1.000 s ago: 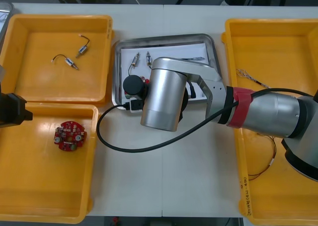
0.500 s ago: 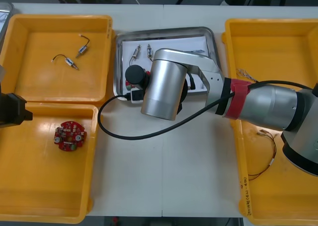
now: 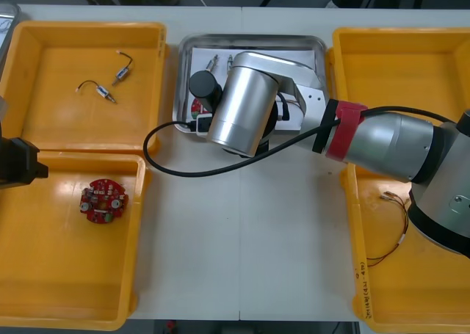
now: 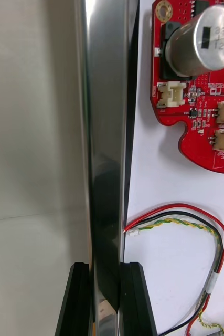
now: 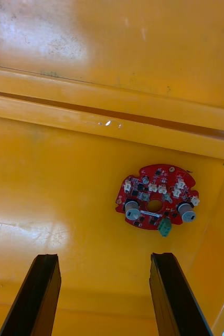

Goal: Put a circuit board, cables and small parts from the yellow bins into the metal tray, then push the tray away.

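With right jaws pinched narrow on the rim of the metal tray [image 4: 104,157], push straight toward frame top, level, without jostling circuit board [image 4: 195,105] or cables [image 4: 180,212]; leave left jaws wide at left edge.

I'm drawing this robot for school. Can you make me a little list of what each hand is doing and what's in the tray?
Right gripper: shut on the metal tray rim, one finger each side
Tray contents: red circuit board, red and yellow cable, small metal parts
Left gripper: open, above the near left yellow bin, to the left of a second circuit board
Far left bin: two small metal parts
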Robot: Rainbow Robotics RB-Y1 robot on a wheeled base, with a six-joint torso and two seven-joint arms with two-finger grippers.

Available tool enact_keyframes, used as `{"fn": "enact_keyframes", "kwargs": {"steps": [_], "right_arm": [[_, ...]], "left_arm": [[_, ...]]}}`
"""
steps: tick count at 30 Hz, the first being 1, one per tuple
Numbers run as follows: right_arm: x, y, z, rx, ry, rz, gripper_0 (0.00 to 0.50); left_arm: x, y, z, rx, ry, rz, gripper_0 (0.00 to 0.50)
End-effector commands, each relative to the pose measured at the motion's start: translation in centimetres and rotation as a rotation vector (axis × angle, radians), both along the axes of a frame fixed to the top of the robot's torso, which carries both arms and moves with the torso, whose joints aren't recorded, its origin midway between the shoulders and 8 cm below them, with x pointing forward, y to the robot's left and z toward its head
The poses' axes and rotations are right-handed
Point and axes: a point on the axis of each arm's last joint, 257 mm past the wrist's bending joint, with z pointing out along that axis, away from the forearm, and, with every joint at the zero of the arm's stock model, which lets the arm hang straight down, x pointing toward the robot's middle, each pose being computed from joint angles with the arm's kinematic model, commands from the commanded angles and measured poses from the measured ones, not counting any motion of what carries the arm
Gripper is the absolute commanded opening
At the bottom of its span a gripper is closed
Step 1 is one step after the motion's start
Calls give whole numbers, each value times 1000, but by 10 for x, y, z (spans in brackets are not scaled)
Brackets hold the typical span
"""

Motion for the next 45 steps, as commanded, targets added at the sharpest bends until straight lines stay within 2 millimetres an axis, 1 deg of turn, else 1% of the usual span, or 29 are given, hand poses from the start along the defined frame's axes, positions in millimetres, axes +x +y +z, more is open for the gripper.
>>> {"fn": "enact_keyframes", "kwargs": {"steps": [1, 10, 14, 27, 31, 43, 44, 45], "right_arm": [[9, 37, 38, 27, -40, 78, 0], [13, 43, 42, 34, -52, 86, 0], [15, 41, 44, 30, -54, 86, 0], [33, 42, 50, 34, -74, 65, 0], [42, 42, 51, 47, -91, 73, 0], [50, 39, 53, 40, -104, 83, 0], [50, 40, 53, 40, -106, 86, 108], [50, 40, 53, 39, -107, 85, 108]], "left_arm": [[-4, 17, 14, 94, -23, -54, 500], [-4, 17, 14, 94, -23, -54, 500], [-4, 17, 14, 94, -23, -54, 500], [-4, 17, 14, 94, -23, -54, 500], [-4, 17, 14, 94, -23, -54, 500], [-4, 17, 14, 94, -23, -54, 500], [-4, 17, 14, 94, -23, -54, 500], [-4, 17, 14, 94, -23, -54, 500]]}}
